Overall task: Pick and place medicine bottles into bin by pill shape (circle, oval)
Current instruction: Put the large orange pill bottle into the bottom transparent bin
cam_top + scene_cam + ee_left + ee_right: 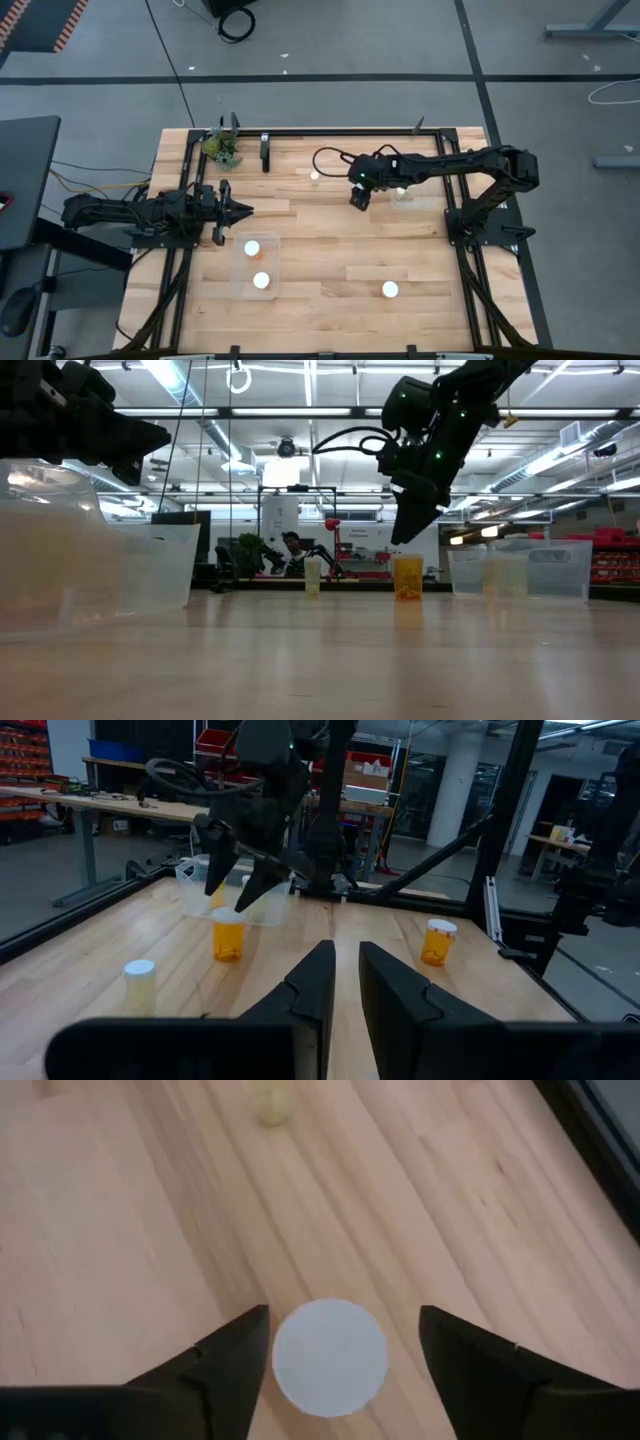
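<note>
**Right gripper poised over a bottle; sorting partly done**

The right gripper (335, 1342) hangs directly above a white-capped bottle (330, 1357), its two dark fingers spread wide on either side of the round cap and not touching it. That bottle stands on the worktop (330, 250) just beside the right-hand bin (410, 197), on the side toward the worktop's middle.

The left gripper (240, 210) waits, fingers closed on nothing, just behind the left-hand bin (256, 267).

Judging from above, the job looks partway through: two bottles (252, 248) sit inside the left-hand bin and at least one pale cap shows in the right-hand bin. Still loose are the bottle under the right gripper, another (314, 177) further back from the right-hand bin, and a third (390, 290) well apart toward the front edge.

The bottles are small amber translucent cylinders with smooth, flat white caps; one loose bottle (139, 982) looks paler. The bins are clear, thin-walled plastic tubs. The worktop is pale wooden planking with visible grain, framed by black rails.
</note>
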